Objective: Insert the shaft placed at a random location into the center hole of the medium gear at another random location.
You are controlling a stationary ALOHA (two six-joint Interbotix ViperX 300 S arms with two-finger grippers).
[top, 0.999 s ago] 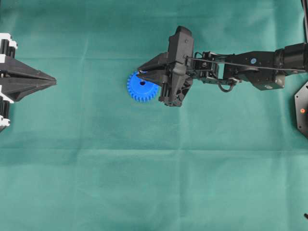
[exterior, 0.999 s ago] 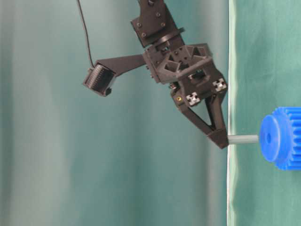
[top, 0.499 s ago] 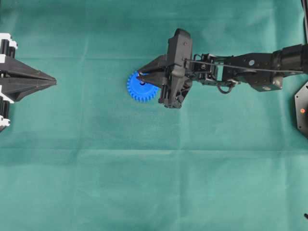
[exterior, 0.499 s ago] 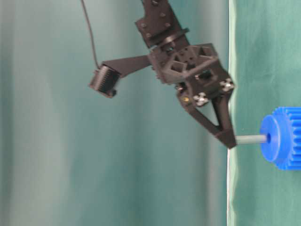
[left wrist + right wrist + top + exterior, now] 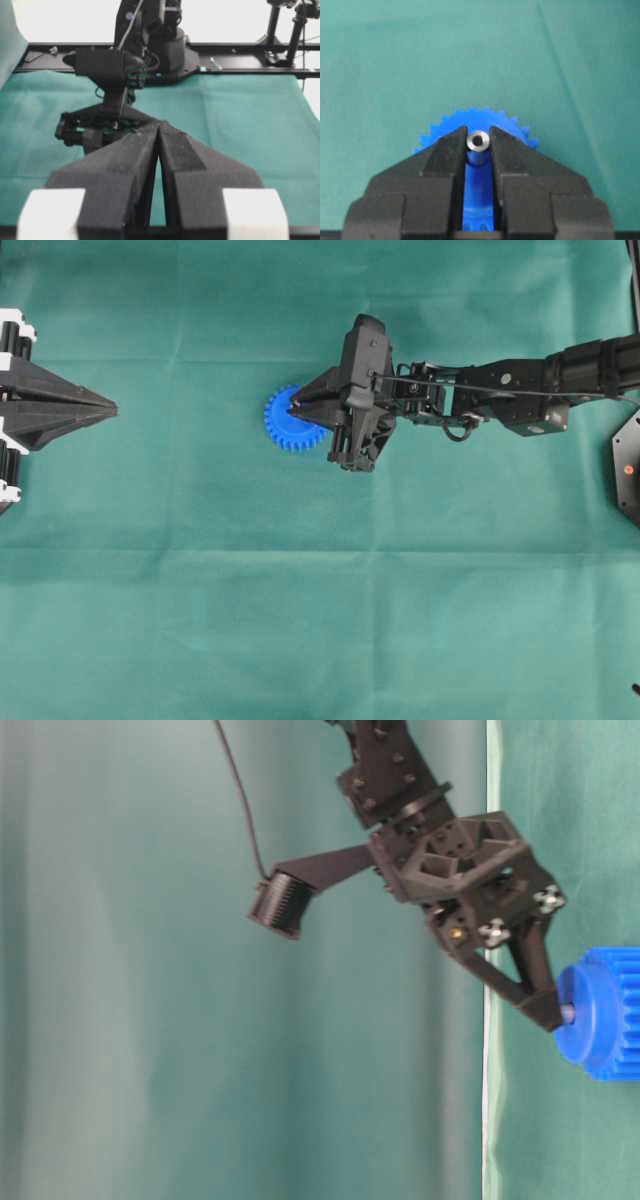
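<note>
I see the right gripper (image 5: 478, 150) jaws pinching the shaft (image 5: 479, 141) at the medium gear (image 5: 290, 422) hub, frame centre; left gripper (image 5: 158, 131) jaws pressed together.

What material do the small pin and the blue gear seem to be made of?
The pin looks like metal: silvery grey, with a shiny ring-shaped end. The gear looks like plastic: uniform bright blue, matte, with moulded teeth. Both are judged by look only.

We are seeing a green cloth (image 5: 300, 620) covering the whole work surface, creased with faint fold lines. A black frame rail (image 5: 240, 47) is running along the cloth's far edge at 12 o'clock in the left wrist view.
</note>
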